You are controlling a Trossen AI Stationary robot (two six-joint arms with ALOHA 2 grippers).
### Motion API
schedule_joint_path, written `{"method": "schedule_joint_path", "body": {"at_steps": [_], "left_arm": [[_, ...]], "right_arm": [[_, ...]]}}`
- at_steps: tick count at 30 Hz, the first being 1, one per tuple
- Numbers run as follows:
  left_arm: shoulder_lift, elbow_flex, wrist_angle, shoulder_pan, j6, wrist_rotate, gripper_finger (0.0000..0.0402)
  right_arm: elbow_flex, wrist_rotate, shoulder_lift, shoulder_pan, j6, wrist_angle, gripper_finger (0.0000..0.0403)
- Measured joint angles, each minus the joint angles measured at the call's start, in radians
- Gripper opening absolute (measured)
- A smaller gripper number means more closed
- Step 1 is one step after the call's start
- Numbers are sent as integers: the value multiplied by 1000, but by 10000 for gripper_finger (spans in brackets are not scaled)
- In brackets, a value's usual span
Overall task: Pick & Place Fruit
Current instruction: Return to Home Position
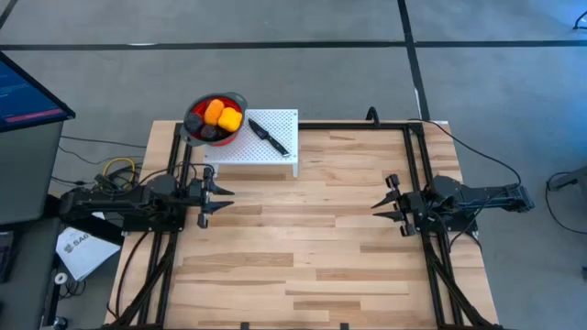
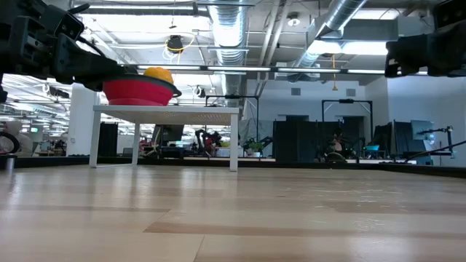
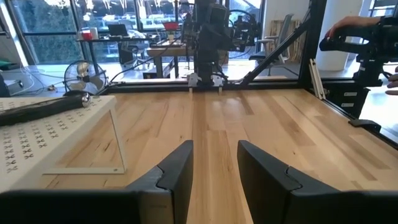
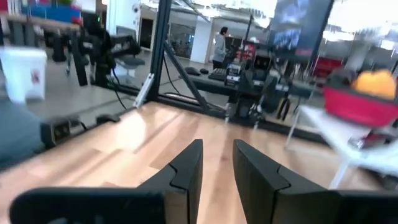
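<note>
Hovering over the bench (image 1: 312, 257), the left pincer (image 1: 227, 194) sits at middle left of the high view and the right pincer (image 1: 376, 205) at middle right, tips facing each other and well apart. Each wrist view shows its two dark fingers parted by a narrow gap with nothing between them. Farther back, at the upper left of the bench, stands a white perforated shelf (image 1: 284, 158). A black knife (image 1: 268, 136) lies on it, long axis running diagonally from upper left to lower right. On the shelf's left end sits the red colander (image 2: 138, 92) holding the fruit (image 1: 220, 116): orange and yellow pieces on top, dark ones beside them. They look rounded, with no long axis I can make out from above.
</note>
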Motion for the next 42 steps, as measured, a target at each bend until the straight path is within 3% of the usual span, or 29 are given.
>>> {"method": "schedule_joint_path", "body": {"at_steps": [3, 9, 17, 42], "left_arm": [[8, 0, 0, 0, 0, 0, 118], [12, 0, 3, 0, 0, 0, 118], [12, 0, 3, 0, 0, 0, 118], [12, 0, 12, 0, 0, 0, 118]], "right_arm": [[0, 0, 0, 0, -36, 0, 82], [0, 1, 0, 0, 165, 0, 82], [0, 4, 0, 0, 65, 0, 82], [0, 4, 4, 0, 65, 0, 82]]}}
